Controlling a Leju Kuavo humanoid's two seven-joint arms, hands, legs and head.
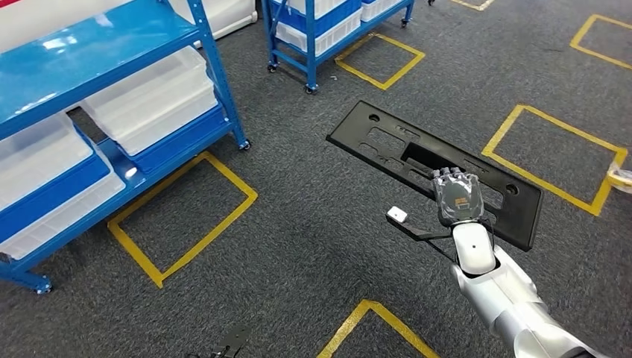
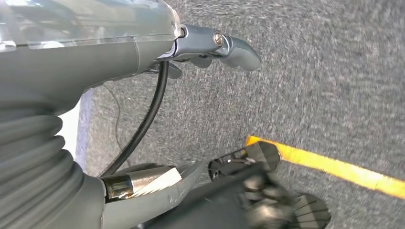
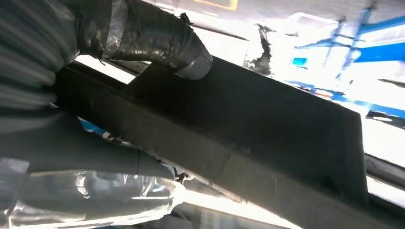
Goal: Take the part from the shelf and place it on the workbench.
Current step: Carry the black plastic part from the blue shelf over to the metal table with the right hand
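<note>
Part [image 1: 417, 160], a long flat black panel with cutouts, is off the shelf and carried above the grey carpet, well apart from the blue shelf [image 1: 112, 89]. Long axis runs diagonally, from the end nearer the shelf out to the far end away from it. Right hand [image 1: 457, 196] grips it toward the end away from the shelf, fingers over the panel's near edge, so most of the length sticks out from the hand toward the shelf side. Right wrist view confirms: thumb [image 3: 186, 52] pressed on one face of the part [image 3: 267, 129], fingers under the other. Left hand [image 2: 210, 47] hangs toward the carpet, holding nothing; its fingers are apart. Yellow floor tape [image 2: 334, 164] lies near it. Workbench unseen, so placing likely needs a turn, long overhang swinging wide.
</note>
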